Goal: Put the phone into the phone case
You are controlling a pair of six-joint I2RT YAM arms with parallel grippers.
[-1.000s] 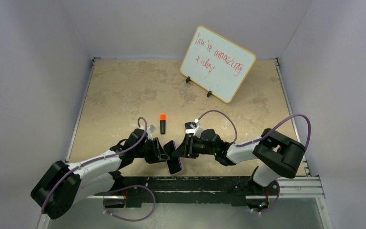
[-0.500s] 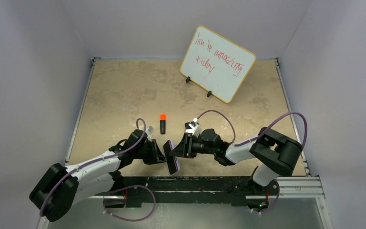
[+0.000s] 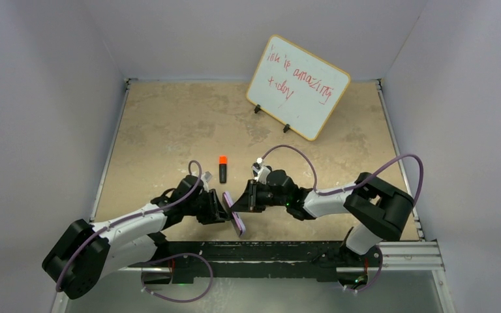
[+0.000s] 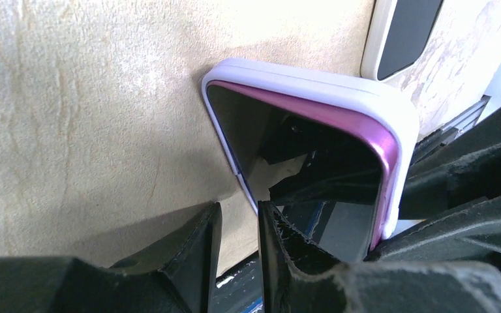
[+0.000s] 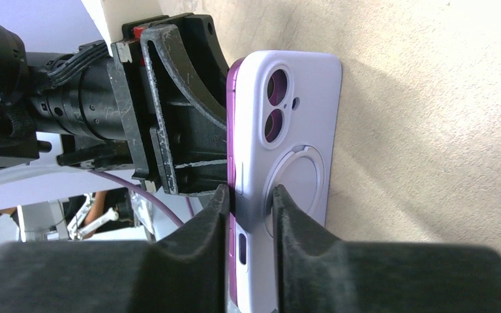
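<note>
The phone (image 4: 300, 176) sits inside the phone case (image 5: 300, 150), and the pair is held on edge between both arms. It hangs low over the near part of the worktop (image 3: 169, 124), close to the black front rail (image 3: 287, 251); whether its lower edge touches the surface cannot be told. Screen faces the left wrist cam; case back w/ lens cutouts faces the right wrist cam. The left tool (image 4: 238, 218) is narrow, fingers part open with nothing clamped between them, tips against the screen side at the rim. The right tool (image 5: 249, 192), coming from the other side, is narrower and clamped across the thickness of case and phone. Finding: a magenta band of the phone's frame shows beyond the case lip along one long side and round a corner. It is judged not fully seated there, though the far end is out of view. Risks: (1) only the right grip is a pinch, thin and on smooth, rounded rims, while the left fingers merely bear against the screen side, so any opposing pull or twist btwn arms could let the pair slip and fall flat, or tip over the rail; (2) squeezing at one spot only may pop a seated corner out as another goes in; (3) the right fingers may bear on the lip itself and block the frame from snapping home; (4) pressing down w/ the pair tilted would load the glass edge against the worktop. The marker (image 3: 222, 169) is well apart, so no hazard.
</note>
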